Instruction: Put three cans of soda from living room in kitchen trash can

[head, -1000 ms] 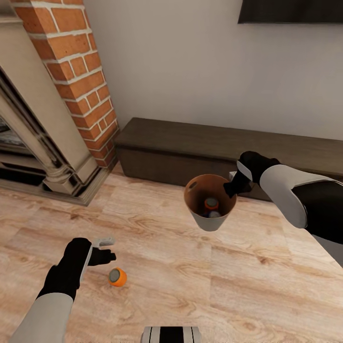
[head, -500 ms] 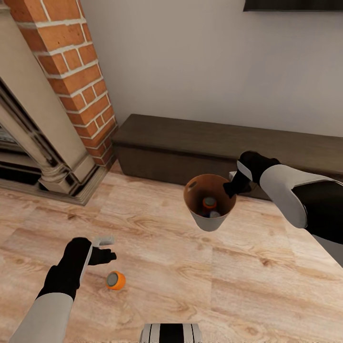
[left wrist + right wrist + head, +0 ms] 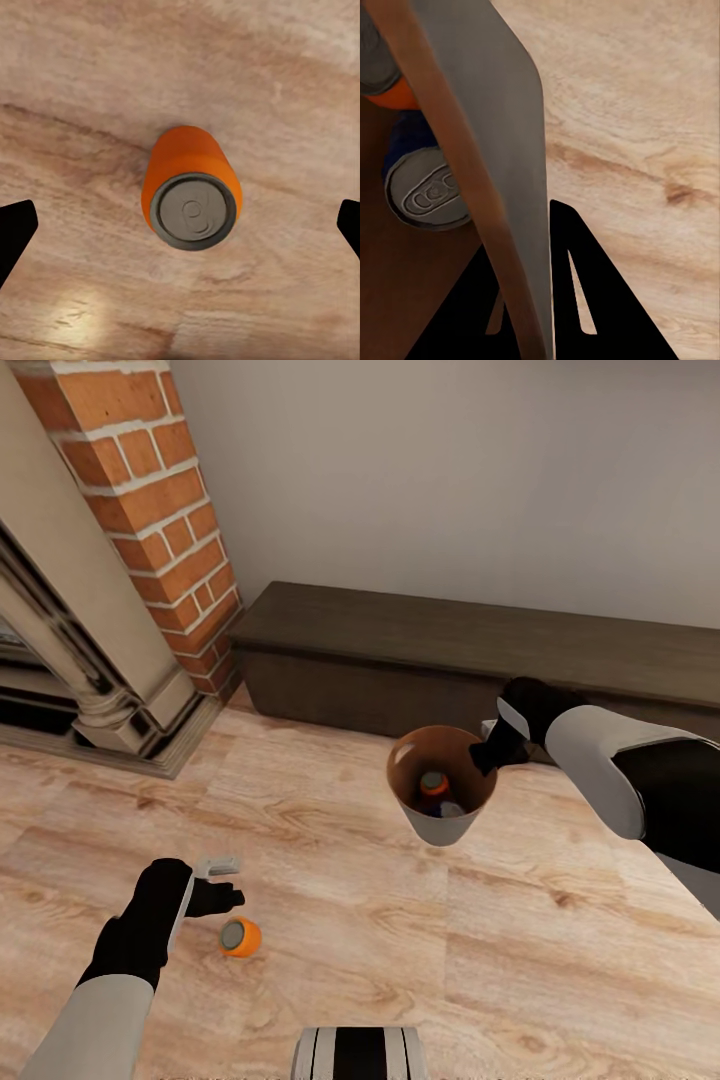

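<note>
One orange can of soda (image 3: 240, 937) stands upright on the wood floor, just in front of my left gripper (image 3: 226, 883), which is open and hovers above it. In the left wrist view the can (image 3: 191, 199) sits between the two dark fingertips (image 3: 15, 234), apart from both. My right gripper (image 3: 487, 756) is shut on the rim of the tash can (image 3: 440, 828) and holds it up in the air. Inside it lie an orange can (image 3: 433, 783) and a bluish can (image 3: 451, 809). The right wrist view shows the bucket wall (image 3: 502, 150) between the fingers, with the bluish can (image 3: 427, 187) inside.
A brick fireplace (image 3: 150, 530) with a stone surround stands at the left. A long dark low cabinet (image 3: 450, 650) runs along the white wall behind the bucket. My base (image 3: 360, 1055) shows at the bottom edge. Light wood floor lies between them.
The whole view has shifted, so the camera moved; the wall TV has left the top edge. Both arms hold their poses, and the orange can stays by the left gripper.
</note>
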Tool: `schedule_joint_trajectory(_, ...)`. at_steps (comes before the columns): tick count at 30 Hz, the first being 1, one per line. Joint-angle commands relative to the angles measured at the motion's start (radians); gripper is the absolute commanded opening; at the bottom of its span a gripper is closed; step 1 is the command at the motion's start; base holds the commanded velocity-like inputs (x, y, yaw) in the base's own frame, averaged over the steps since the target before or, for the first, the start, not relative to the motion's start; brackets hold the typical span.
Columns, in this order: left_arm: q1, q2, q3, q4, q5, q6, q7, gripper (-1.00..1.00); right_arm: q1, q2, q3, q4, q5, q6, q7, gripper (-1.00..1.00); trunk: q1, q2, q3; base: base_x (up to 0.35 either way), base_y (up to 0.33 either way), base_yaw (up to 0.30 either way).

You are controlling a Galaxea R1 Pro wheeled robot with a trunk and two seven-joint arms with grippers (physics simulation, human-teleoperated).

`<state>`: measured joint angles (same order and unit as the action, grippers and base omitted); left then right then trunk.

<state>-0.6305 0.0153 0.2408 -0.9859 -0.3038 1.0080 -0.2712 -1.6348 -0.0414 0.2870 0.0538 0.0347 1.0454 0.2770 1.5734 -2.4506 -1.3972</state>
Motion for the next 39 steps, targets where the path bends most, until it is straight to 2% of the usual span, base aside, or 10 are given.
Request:
schedule_joint_trajectory(1, 0.0, 0.0, 0.0, 0.0, 0.0, 0.0, 0.0, 1.0, -0.001, 0.0, -0.011, 0.0, -0.016, 0.002, 0.007, -1.0, 0.004, -0.007, -0.005, 0.0, 0.0, 0.0)
schedule_joint_trajectory(7, 0.0, 0.0, 0.0, 0.0, 0.0, 0.0, 0.0, 1.0, -0.001, 0.001, -0.011, 0.0, -0.016, 0.002, 0.007, -1.0, 0.027, -0.049, -0.033, 0.0, 0.0, 0.0)
schedule_joint_trajectory(10, 0.0, 0.0, 0.0, 0.0, 0.0, 0.0, -0.001, 1.0, -0.001, 0.001, -0.005, 0.0, -0.016, 0.002, 0.007, -1.0, 0.028, -0.05, -0.049, 0.0, 0.0, 0.0)
schedule_joint_trajectory(18, 0.0, 0.0, 0.0, -0.003, 0.002, 0.0, -0.002, 1.0, 0.0, 0.001, 0.007, 0.0, -0.016, 0.002, 0.007, -1.0, 0.028, -0.05, -0.061, 0.0, 0.0, 0.0)
schedule_joint_trajectory(30, 0.003, -0.006, 0.0, -0.021, 0.002, -0.001, -0.004, 1.0, 0.0, 0.001, 0.009, 0.0, -0.016, 0.002, 0.007, -1.0, 0.033, -0.053, -0.124, 0.0, 0.0, 0.0)
schedule_joint_trajectory(39, 0.004, -0.011, 0.0, -0.038, 0.0, 0.0, -0.004, 1.0, -0.001, 0.007, 0.035, 0.0, -0.016, 0.002, 0.007, -1.0, 0.033, -0.053, -0.137, 0.042, 0.0, 0.0)
